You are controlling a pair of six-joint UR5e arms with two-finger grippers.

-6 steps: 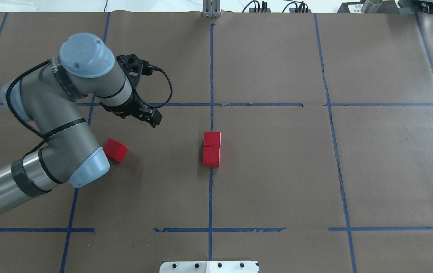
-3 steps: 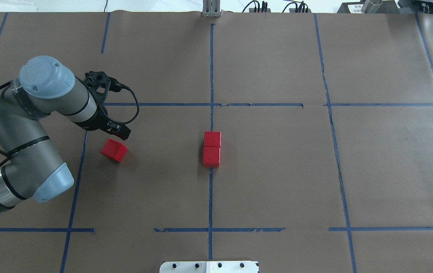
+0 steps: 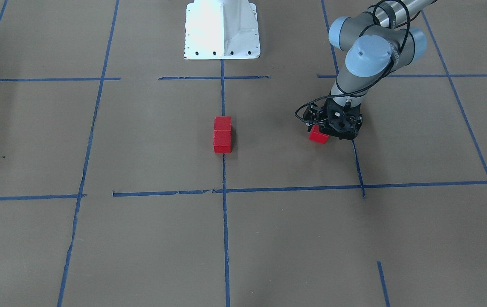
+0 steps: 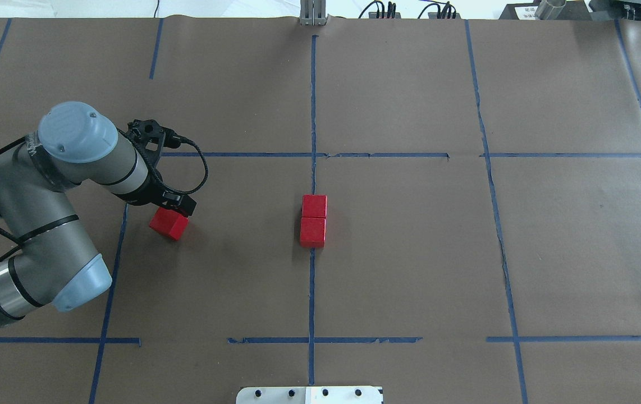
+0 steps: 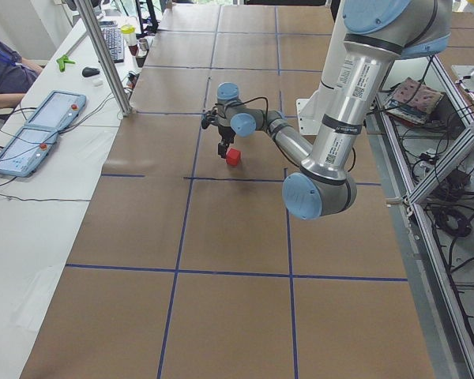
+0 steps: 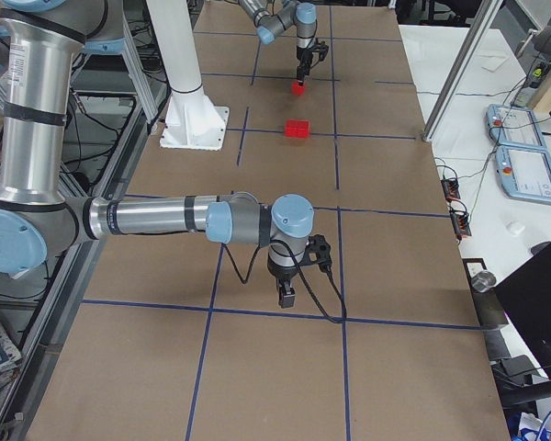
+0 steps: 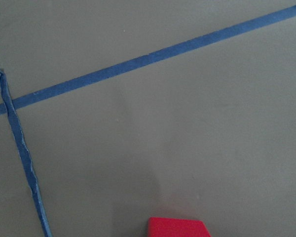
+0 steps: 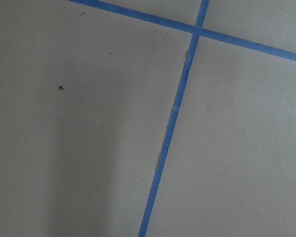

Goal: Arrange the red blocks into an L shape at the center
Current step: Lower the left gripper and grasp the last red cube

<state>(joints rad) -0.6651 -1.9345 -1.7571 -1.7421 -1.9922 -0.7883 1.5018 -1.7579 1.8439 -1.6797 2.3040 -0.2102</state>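
Two red blocks [image 4: 314, 206] touch on the blue tape line [image 4: 311, 292] crossing the center [image 4: 393, 241]; the third red block [image 4: 168, 225] lies well left of them. Since half a second ago the left gripper [image 4: 179, 204] has sunk onto it. Its grasp, like the right gripper's [image 6: 287, 296], cannot be told.

Small bright-red matte cubes [image 4: 314, 206] [image 4: 312, 232] [image 4: 169, 223]: there were three.
Grey robot arms [image 4: 45, 185] [image 6: 165, 219]: there were two.
White robot base [image 3: 222, 30]: one.

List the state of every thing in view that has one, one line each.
Two small bright-red cubes: touching, in a row along the blue tape line in the middle cell.
Third small bright-red cube: alone, resting on the paper, turned askew.
Left two-finger gripper: low over the third cube; open or shut unclear.
Right two-finger gripper: far from all cubes; open or shut unclear.
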